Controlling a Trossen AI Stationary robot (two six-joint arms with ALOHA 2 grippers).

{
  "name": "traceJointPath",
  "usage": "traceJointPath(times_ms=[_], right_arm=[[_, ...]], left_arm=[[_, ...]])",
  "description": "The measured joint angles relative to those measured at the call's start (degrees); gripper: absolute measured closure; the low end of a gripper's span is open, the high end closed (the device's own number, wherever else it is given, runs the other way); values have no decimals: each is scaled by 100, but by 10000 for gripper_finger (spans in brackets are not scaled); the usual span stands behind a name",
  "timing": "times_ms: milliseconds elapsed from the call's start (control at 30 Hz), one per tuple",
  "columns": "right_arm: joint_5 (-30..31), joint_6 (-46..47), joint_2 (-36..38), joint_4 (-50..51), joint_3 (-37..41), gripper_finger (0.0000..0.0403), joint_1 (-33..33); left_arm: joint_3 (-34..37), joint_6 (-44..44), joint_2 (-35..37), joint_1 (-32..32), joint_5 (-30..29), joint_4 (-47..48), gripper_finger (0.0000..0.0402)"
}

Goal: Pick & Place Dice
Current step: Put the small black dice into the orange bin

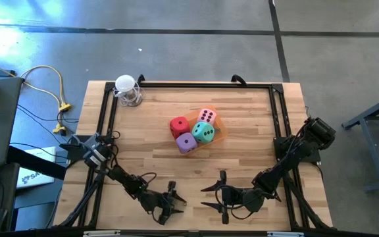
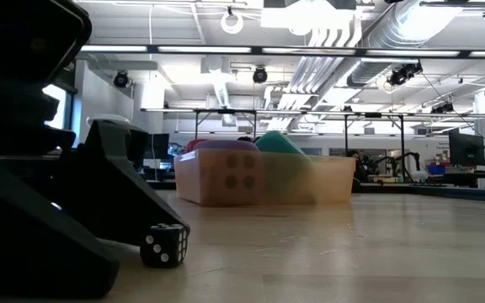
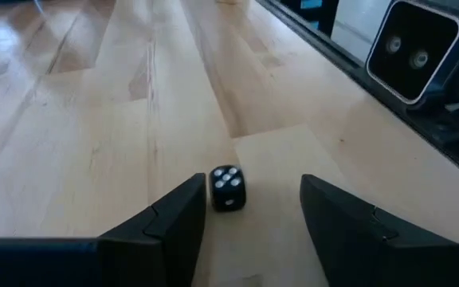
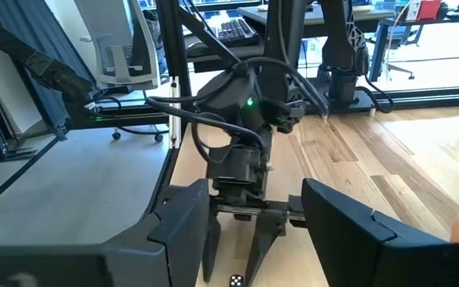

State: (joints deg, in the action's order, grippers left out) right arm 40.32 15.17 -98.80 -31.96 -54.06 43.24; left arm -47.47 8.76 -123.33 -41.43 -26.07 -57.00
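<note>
Near the table's front edge, the left gripper [image 1: 174,197] rests low and the right gripper [image 1: 217,195] is held well above the table, both with fingers parted, grasping nothing, a small black die [image 3: 227,188] lying just ahead of the left fingers, while the four coloured dice [image 1: 194,131] cluster mid-table, well apart from both.

Both arms are at the near edge of the wooden table [image 1: 242,151], folded in from its two sides, the left low and the right held well above the table. The left gripper [image 1: 170,203] and the right gripper [image 1: 217,195] face each other near the middle of that edge, close but apart. Each holds its fingers parted around nothing.
</note>
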Motion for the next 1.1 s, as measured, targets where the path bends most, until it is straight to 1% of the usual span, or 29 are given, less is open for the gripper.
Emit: traceJointPath(times_ms=[300,500,567,800,967,1100], right_arm=[[-38,16,0,3,0,209,15],[-42,16,0,3,0,209,15],[-42,16,0,6,0,209,15],[-44,16,0,8,0,209,15],[-52,22,0,8,0,209,15],[-415,354,0,8,0,209,11]], left_arm=[[-32,71,-66,130,74,-59,202],[-58,205,-57,280,165,183,208],[-58,202,-55,275,150,239,220],[-56,180,-59,232,118,300,285],[-51,90,-63,203,109,320,323],[-48,-189,-70,93,-37,331,354]])
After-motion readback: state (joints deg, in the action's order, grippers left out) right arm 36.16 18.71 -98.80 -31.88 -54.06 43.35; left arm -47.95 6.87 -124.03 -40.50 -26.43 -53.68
